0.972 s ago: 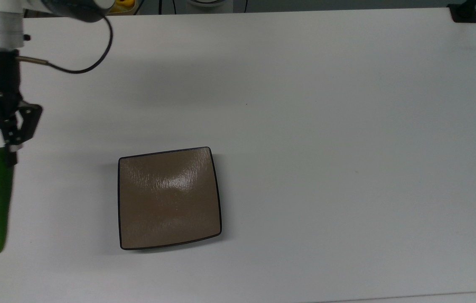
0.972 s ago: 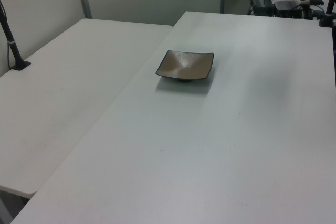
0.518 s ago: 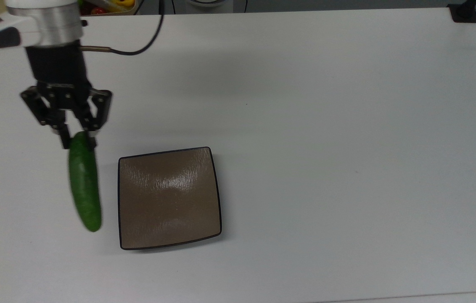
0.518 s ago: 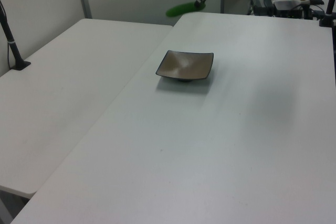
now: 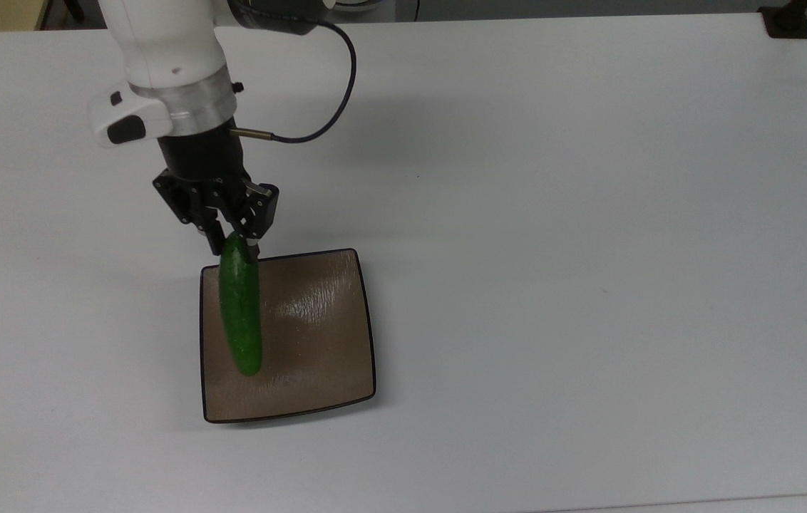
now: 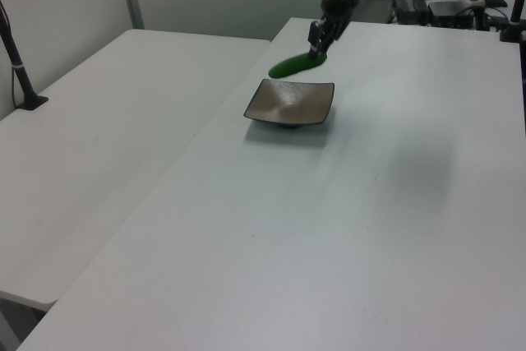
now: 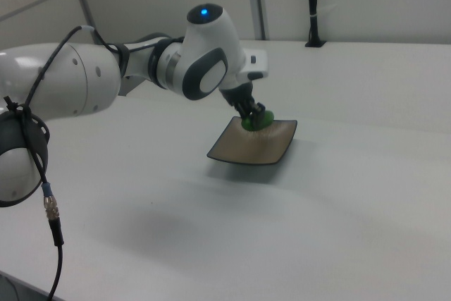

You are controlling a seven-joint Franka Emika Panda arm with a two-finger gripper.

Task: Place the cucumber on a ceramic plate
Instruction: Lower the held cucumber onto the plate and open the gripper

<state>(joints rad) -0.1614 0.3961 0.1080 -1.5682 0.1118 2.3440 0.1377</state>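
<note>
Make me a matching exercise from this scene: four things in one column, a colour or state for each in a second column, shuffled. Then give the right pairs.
Things:
1. cucumber
2. ceramic plate
3. tool
4. table

Colours or states:
A. square, glossy tan-brown with a dark rim, resting on the table
B. white, flat surface under everything
C. bright green, held by one end above the plate
D. black, shut on the end of the green thing

Pairs: 1-C, 2-A, 3-D, 4-B
</note>
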